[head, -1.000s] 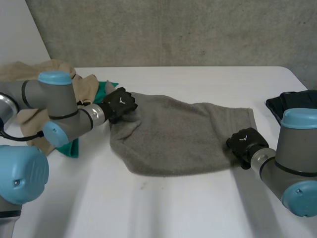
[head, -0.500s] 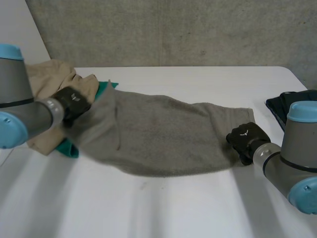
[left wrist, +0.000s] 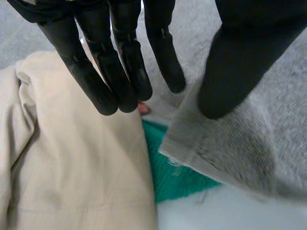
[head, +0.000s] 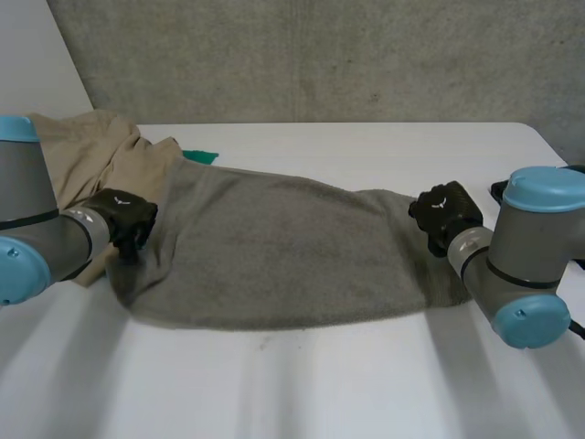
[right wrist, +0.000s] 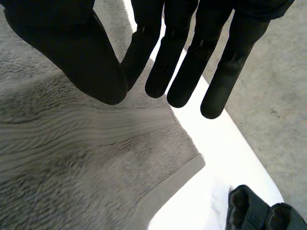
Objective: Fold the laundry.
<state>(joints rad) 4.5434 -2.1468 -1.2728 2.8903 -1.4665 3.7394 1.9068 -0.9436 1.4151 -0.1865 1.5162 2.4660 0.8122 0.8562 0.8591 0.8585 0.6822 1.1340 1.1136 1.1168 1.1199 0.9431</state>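
- Head view: the grey towel (head: 283,247), bunched at 9 o'clock a second ago, now lies drawn flat on the tabletop (head: 320,393), its long axis running 9 to 3 o'clock. It looks ready for folding.
- Left wrist view: the left hand (left wrist: 120,57) is open, fingers straight over a beige garment (left wrist: 72,167), thumb at the towel's corner.
- Right wrist view: the right hand (right wrist: 96,62) is open, fingers straight above the 3 o'clock corner.
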